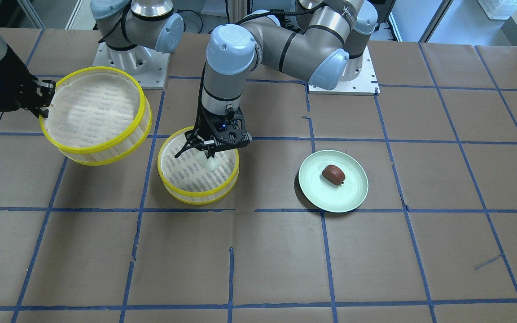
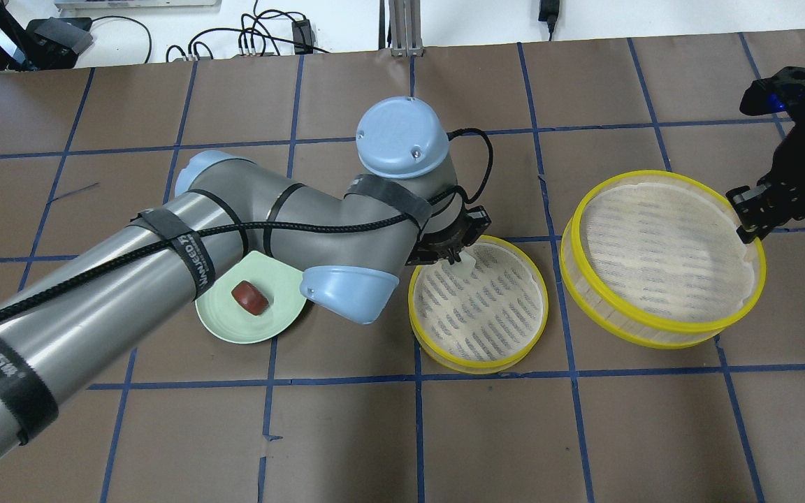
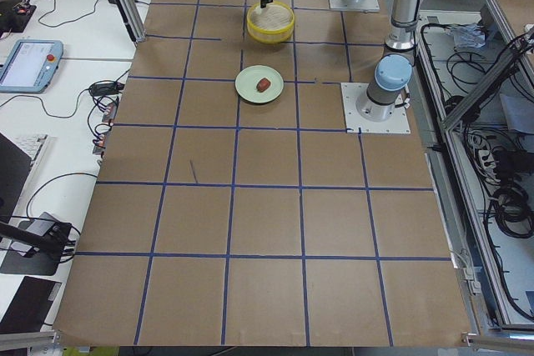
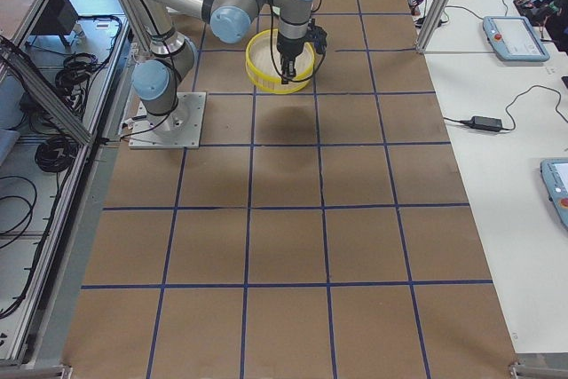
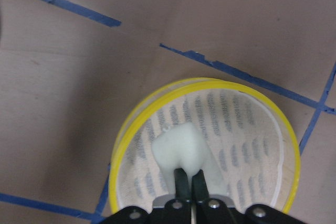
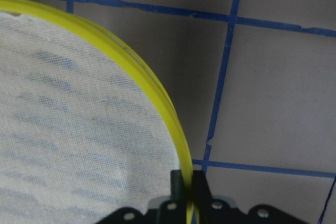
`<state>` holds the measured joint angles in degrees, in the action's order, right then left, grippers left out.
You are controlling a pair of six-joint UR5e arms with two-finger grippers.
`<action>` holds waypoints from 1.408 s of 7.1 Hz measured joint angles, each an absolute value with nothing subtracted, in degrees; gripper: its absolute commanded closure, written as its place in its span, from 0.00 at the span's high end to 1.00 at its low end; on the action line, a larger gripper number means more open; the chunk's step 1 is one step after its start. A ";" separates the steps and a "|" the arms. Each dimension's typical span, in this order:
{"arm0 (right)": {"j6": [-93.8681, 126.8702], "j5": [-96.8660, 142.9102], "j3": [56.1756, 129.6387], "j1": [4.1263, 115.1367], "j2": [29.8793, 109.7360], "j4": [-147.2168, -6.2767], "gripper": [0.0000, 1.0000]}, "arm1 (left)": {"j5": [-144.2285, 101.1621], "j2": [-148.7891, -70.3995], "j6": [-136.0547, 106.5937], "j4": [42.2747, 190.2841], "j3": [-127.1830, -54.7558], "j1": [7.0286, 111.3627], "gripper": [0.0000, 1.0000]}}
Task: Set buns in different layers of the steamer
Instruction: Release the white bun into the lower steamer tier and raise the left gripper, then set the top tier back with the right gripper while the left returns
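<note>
My left gripper (image 5: 188, 178) is shut on the white bun (image 5: 178, 148) and holds it at the steamer tier (image 1: 195, 197) that stands on the table; whether the bun touches the liner I cannot tell. This gripper also shows in the front view (image 1: 209, 152). My right gripper (image 6: 187, 182) is shut on the yellow rim of the second steamer tier (image 6: 157, 93) and holds it lifted and tilted beside the first tier (image 2: 654, 328). The dark reddish-brown bun (image 1: 333, 174) lies on the pale green plate (image 1: 352, 197).
The plate (image 2: 235, 328) lies partly under my left arm's elbow in the overhead view. Brown paper with blue tape lines covers the table. The arm bases stand at the table's robot-side edge.
</note>
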<state>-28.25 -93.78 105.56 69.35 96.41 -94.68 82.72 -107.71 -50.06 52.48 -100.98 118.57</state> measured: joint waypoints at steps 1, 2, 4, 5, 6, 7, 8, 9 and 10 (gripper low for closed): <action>-28.24 -93.78 105.57 69.34 96.41 -94.50 0.04 | 82.74 -108.46 -50.38 51.90 -101.08 119.27 1.00; -28.22 -93.78 105.61 69.34 96.40 -94.38 0.04 | 82.77 -108.76 -50.49 51.79 -101.29 119.66 1.00; -28.08 -93.59 105.72 69.46 96.44 -94.30 0.04 | 83.01 -108.62 -50.15 51.90 -101.71 119.85 1.00; -27.66 -93.32 105.88 69.69 96.55 -94.15 0.04 | 83.30 -108.05 -47.84 52.02 -101.56 119.71 1.00; -27.20 -93.05 106.32 69.97 96.67 -93.94 0.04 | 84.25 -106.86 -41.44 52.27 -101.41 118.62 1.00; -26.54 -92.75 106.89 70.60 96.71 -93.88 0.04 | 85.81 -105.49 -32.95 52.82 -101.65 115.74 1.00; -24.53 -92.38 107.26 72.51 96.46 -94.17 0.04 | 87.02 -104.21 -24.32 54.17 -102.09 111.18 1.00; -20.82 -92.13 107.89 75.95 95.54 -95.89 0.04 | 87.62 -103.00 -16.63 56.63 -102.86 106.07 1.00; -16.06 -92.00 108.80 80.49 94.04 -99.21 0.04 | 87.97 -101.75 -11.59 58.81 -104.56 100.97 1.00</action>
<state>-16.06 -92.00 108.80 80.49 94.04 -99.21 87.97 -101.75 -11.59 58.81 -104.56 100.97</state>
